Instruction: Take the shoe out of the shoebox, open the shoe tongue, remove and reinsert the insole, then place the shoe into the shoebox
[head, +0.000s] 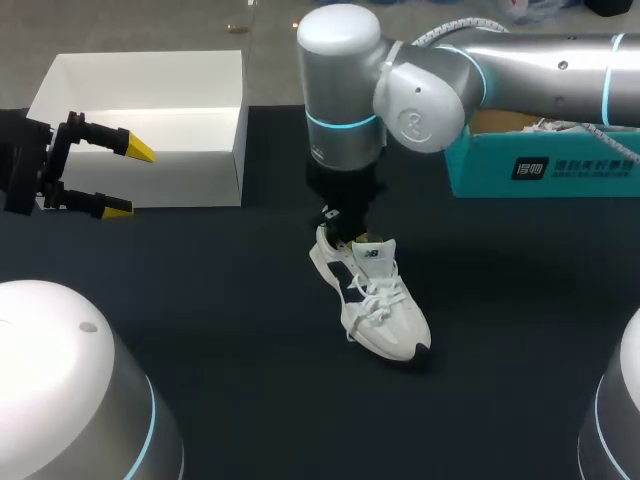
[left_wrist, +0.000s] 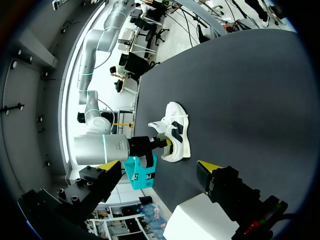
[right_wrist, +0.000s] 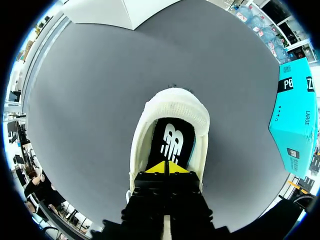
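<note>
A white shoe (head: 375, 300) with dark side panels and white laces stands upright on the black table (head: 200, 300), toe toward the front. My right gripper (head: 345, 232) reaches down into its heel opening. From the right wrist, that gripper (right_wrist: 166, 168) is shut, its yellow tips together over the black insole (right_wrist: 170, 142) inside the shoe (right_wrist: 172, 107); I see nothing between them. The open white shoebox (head: 140, 110) sits at the back left. My left gripper (head: 125, 178) hangs open in front of the box, holding nothing. In the left wrist view the shoe (left_wrist: 176, 131) lies well ahead of the open gripper (left_wrist: 160, 167).
A teal box (head: 540, 165) stands at the back right, behind my right arm (head: 420, 80), and it shows as the teal box (right_wrist: 295, 120) beside the shoe in the right wrist view. Bare black table lies between shoe and shoebox and in front of the shoe.
</note>
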